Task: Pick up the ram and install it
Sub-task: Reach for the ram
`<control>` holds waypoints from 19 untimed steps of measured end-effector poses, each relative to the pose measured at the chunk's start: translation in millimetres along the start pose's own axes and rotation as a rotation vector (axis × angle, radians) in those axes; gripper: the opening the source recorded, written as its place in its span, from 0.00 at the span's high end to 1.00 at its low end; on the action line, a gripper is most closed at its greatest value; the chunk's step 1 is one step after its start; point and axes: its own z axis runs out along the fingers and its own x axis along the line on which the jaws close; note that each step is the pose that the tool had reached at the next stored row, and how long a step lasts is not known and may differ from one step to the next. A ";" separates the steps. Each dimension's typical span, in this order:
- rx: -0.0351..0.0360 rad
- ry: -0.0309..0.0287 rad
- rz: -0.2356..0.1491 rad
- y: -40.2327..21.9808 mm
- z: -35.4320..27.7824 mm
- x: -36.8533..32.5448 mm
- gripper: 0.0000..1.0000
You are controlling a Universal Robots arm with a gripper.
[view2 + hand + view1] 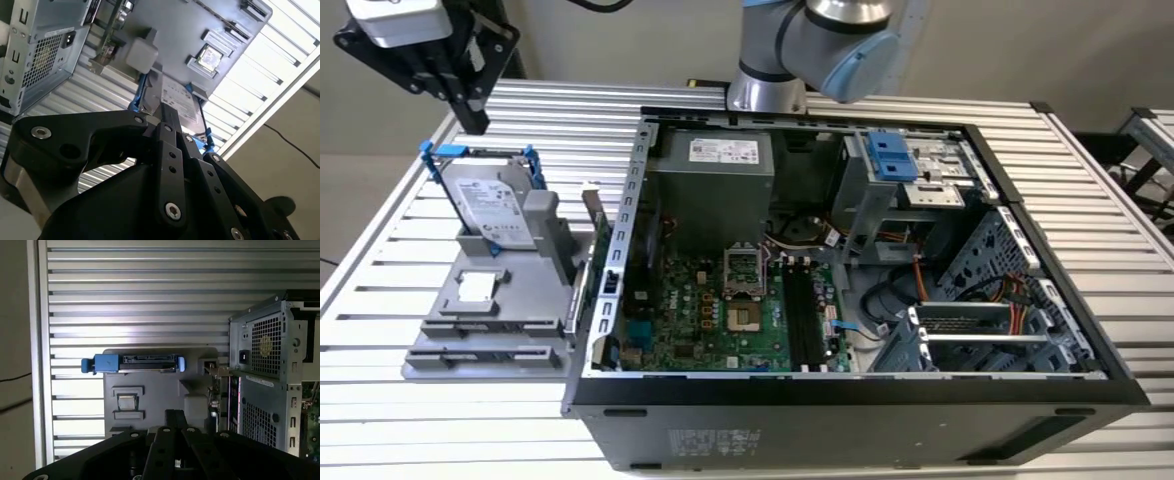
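The ram [596, 222] is a thin dark stick lying in a long narrow slot at the grey holder's [487, 315] front. It also shows in the second wrist view. My gripper [475, 120] hangs high above the hard drive's end of the holder at the exterior view's left, well away from the ram. Its black fingers [175, 420] [170, 117] are pressed together with nothing between them. The black memory slots [803, 320] lie on the motherboard inside the case.
A silver hard drive [494, 200] in a blue bracket stands upright in the holder, right below my gripper. A small square chip [476, 288] sits in a holder pocket. The case holds a power supply [710, 190], cables and a drive cage [987, 330]. The table is ribbed metal.
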 end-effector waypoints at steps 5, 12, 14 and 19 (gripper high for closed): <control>0.0000 0.0001 -0.002 -0.2 -0.3 10.2 1.00; -0.0001 0.0003 -0.004 -0.5 -0.5 19.7 1.00; -0.0001 0.0003 -0.005 -0.5 -0.5 20.8 1.00; -0.0001 0.0003 -0.005 -0.5 -0.6 21.5 1.00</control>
